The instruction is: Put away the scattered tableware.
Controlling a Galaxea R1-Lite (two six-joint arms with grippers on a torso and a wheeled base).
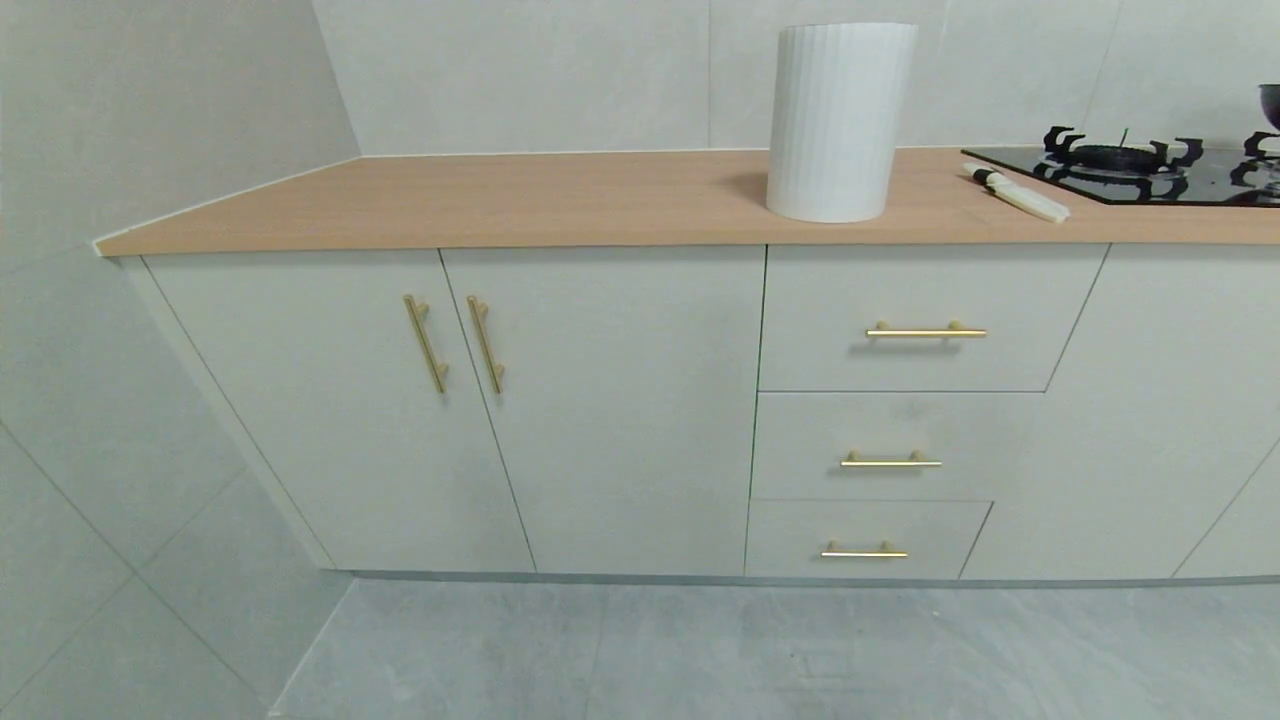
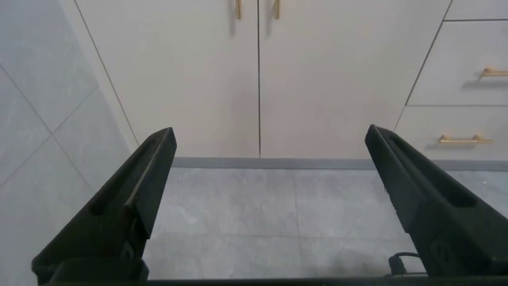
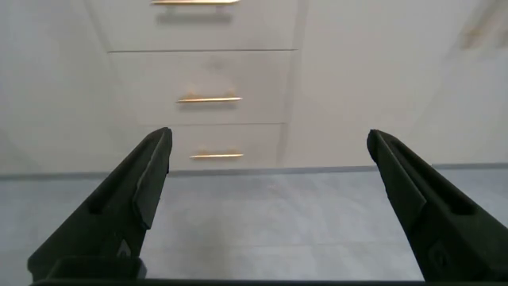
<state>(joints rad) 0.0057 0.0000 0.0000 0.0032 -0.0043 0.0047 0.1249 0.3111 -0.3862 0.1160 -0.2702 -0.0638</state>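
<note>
A white utensil (image 1: 1015, 192) lies flat on the bench (image 1: 500, 200), right of the ribbed white holder (image 1: 840, 120). Its long axis slants, with the black-banded end toward the wall and the pale end toward the front edge. The left fingers (image 2: 147, 191) and right fingers (image 3: 143, 187) are spread wide and empty, low before the cupboards (image 1: 600, 400) under the holder.

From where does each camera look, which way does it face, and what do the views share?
Head view: on the robot's head, looking forward and down at the countertop and cabinet front.
Left wrist view: on the left wrist, low, facing the double doors and floor; the open left gripper frames it.
Right wrist view: on the right wrist, low, facing the drawers; the open right gripper frames it.
Shared: the gold-handled drawers appear in all three.
</note>
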